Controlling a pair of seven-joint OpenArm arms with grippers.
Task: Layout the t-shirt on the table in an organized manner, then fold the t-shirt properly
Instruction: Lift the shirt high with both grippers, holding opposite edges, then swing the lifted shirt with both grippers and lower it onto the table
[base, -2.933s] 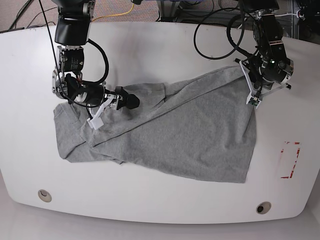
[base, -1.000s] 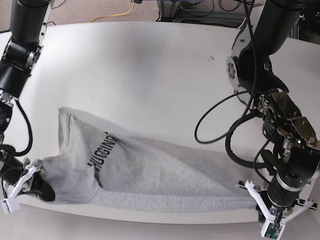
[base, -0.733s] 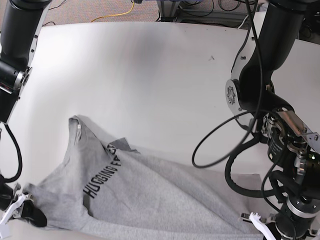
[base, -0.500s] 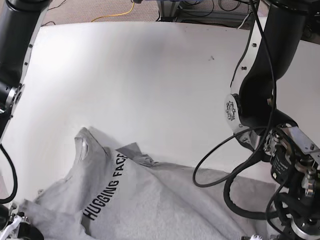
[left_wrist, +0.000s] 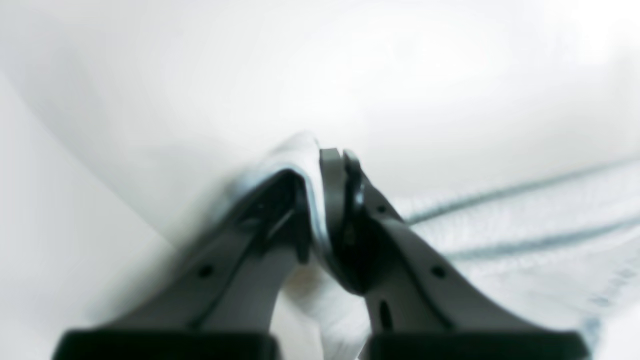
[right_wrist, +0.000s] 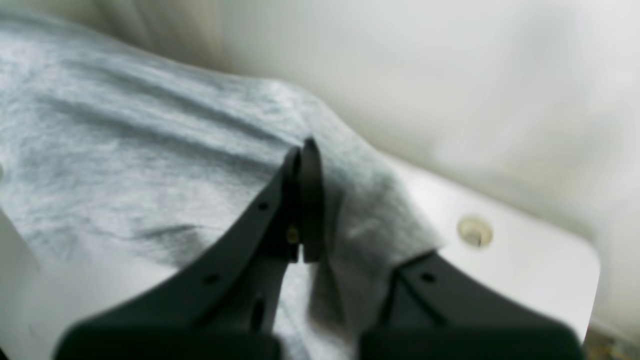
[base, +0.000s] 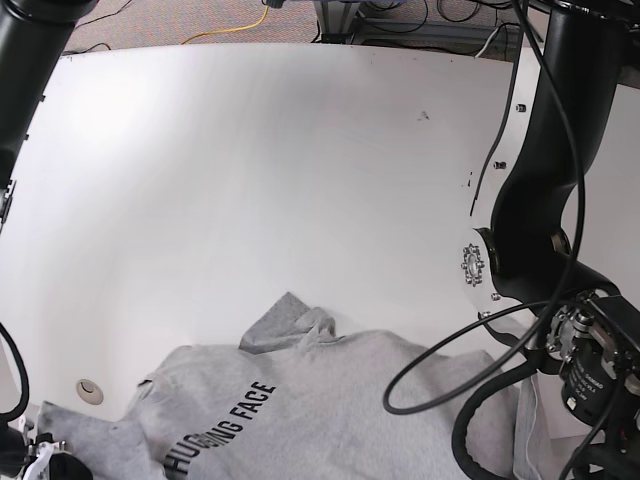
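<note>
The heather-grey t-shirt lies bunched along the near edge of the white table, with its dark lettering facing up and a crumpled fold at the top. In the right wrist view my right gripper is shut on a corner of the t-shirt, held above the table. In the base view this gripper is out of sight below the bottom right. My left gripper is shut on a pale edge of the t-shirt, whose hem stitching runs off to the right. It sits at the base view's bottom left corner, nearly cut off.
A round grommet sits in the table just left of the shirt, and the right wrist view shows a grommet beside the held corner. The right arm's thick black links and cables fill the right side of the base view.
The t-shirt has slid down the base view toward the near edge, lettering now near the bottom. Both arms drew back with it and the right gripper left the frame. Both grips held.
</note>
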